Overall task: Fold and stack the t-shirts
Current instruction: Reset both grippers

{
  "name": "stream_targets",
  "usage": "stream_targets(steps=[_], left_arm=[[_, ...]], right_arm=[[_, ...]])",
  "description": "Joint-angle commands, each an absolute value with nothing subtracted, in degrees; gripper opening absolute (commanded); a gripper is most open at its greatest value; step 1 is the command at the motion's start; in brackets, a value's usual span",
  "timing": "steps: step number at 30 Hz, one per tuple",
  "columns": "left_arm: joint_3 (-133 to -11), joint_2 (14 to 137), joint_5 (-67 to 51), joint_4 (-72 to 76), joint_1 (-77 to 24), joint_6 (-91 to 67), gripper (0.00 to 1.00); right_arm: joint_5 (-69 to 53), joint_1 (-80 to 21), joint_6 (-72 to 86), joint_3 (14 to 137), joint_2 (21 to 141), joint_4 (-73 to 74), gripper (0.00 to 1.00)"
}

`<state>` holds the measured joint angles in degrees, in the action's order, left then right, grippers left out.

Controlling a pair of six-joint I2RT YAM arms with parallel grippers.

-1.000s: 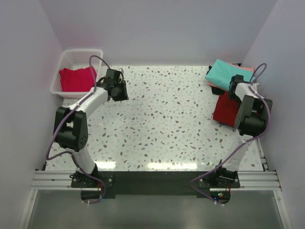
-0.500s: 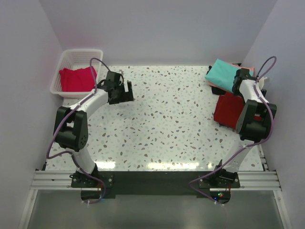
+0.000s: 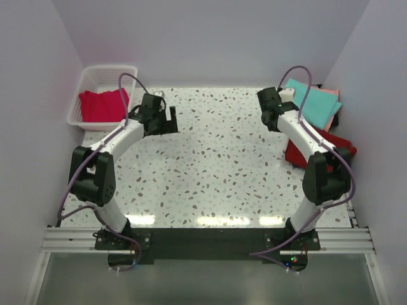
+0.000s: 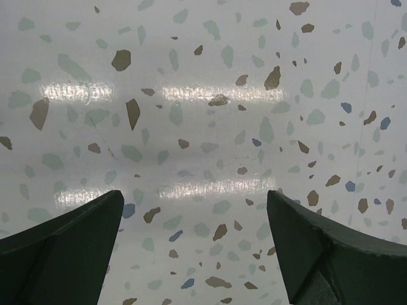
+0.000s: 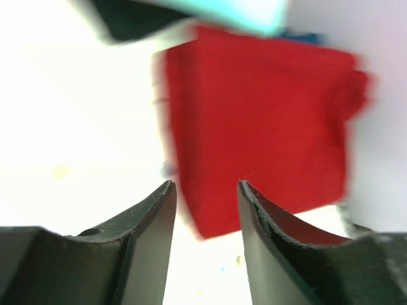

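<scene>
Though both apart (left wide, right partly and still opening), left claw [image 4: 194, 202] over table [image 3: 216, 171], right claw [image 5: 205, 188] near red t-shirt [image 5: 254, 114].

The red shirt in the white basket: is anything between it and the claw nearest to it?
Only the basket's side wall; the pinkish-red shirt lies inside it, open from above. The left gripper hangs open over the table beside it.

White tubular links joined by bulky black joints are seen on the left arm [image 3: 121, 136] and the right arm [image 3: 299, 130] alike — each bolted to a black base. Purple cables are looped along both, and the fingers [image 4: 60, 254] are shaped as dark, matte wedges.
</scene>
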<state>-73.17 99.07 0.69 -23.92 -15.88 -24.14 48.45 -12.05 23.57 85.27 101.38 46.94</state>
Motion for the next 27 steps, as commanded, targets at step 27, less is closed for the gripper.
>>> stream_targets(steps=[27], left_arm=[[-73.48, 93.87, 12.57, -20.48, -23.55, -17.49, 1.0]], right_arm=[[10.02, -29.71, 17.14, 76.29, 92.37, 25.84, 0.56]])
